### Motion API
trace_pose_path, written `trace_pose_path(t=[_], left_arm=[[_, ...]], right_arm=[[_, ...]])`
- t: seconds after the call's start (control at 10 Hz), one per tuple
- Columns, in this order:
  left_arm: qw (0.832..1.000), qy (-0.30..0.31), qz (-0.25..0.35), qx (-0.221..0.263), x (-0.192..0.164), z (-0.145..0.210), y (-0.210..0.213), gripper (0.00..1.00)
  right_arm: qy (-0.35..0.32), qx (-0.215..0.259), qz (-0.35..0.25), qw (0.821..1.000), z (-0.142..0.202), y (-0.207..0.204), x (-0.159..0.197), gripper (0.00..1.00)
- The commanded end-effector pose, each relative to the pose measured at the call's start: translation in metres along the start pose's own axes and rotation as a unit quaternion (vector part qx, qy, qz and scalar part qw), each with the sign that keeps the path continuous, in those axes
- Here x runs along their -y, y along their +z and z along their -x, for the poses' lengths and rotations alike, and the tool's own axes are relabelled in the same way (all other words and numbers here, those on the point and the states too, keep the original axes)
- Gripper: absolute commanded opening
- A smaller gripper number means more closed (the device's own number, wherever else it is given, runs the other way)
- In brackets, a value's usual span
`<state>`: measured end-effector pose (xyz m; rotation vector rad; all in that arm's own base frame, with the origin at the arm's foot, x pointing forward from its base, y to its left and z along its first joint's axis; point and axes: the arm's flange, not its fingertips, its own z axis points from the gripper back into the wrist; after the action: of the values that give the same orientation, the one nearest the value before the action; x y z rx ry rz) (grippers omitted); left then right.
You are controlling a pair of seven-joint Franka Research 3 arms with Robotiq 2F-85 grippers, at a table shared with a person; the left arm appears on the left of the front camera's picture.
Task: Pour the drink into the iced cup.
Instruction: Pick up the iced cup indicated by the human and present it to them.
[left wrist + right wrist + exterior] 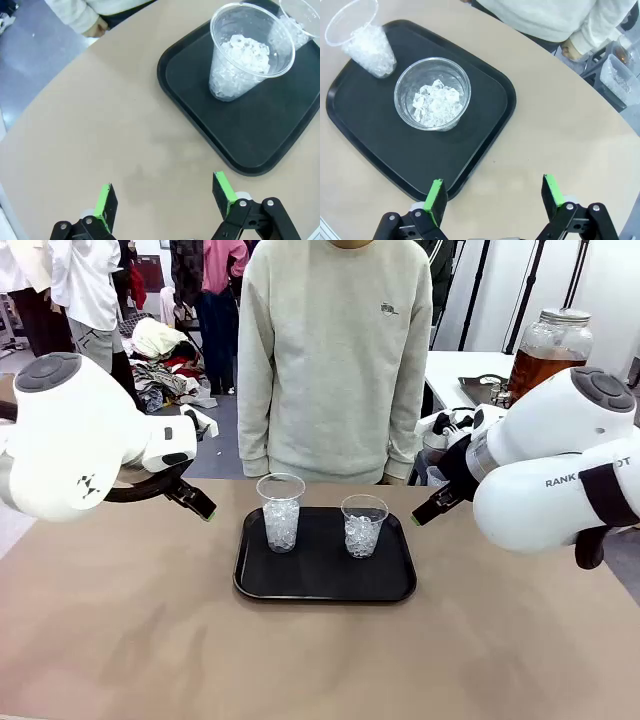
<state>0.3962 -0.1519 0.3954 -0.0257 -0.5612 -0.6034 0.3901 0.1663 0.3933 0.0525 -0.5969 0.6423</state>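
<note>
You'll see the table (150, 640) as a smooth, matt tan surface. At centre frame, the tray (322, 570) is black plastic with a dull sheen along its rim. The left cup (281, 512) and the right cup (363, 526) are clear and glossy. In the upper right, the dispenser jar (548, 355) is clear glass, its lid (565, 315) is silvery metal, and the drink (538, 372) is translucent amber. The arm shells (70, 440) are glossy white plastic. The person's sweatshirt (335, 360) is soft, matt cloth. The left gripper (161, 182) carries matt green pads (103, 202).
</note>
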Motion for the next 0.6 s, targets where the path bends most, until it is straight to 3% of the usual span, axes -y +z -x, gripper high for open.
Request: trace_pose_path(t=[0.0,0.5], left_arm=[[1.000,0.001,-0.002,0.004,-0.0012,-0.0005,0.0001,1.00],[1.000,0.001,-0.002,0.004,-0.0012,-0.0005,0.0001,1.00]], right_arm=[[-0.001,0.003,0.001,1.000,-0.0005,0.0006,0.0008,1.00],[-0.001,0.003,0.001,1.000,-0.0005,0.0006,0.0008,1.00]])
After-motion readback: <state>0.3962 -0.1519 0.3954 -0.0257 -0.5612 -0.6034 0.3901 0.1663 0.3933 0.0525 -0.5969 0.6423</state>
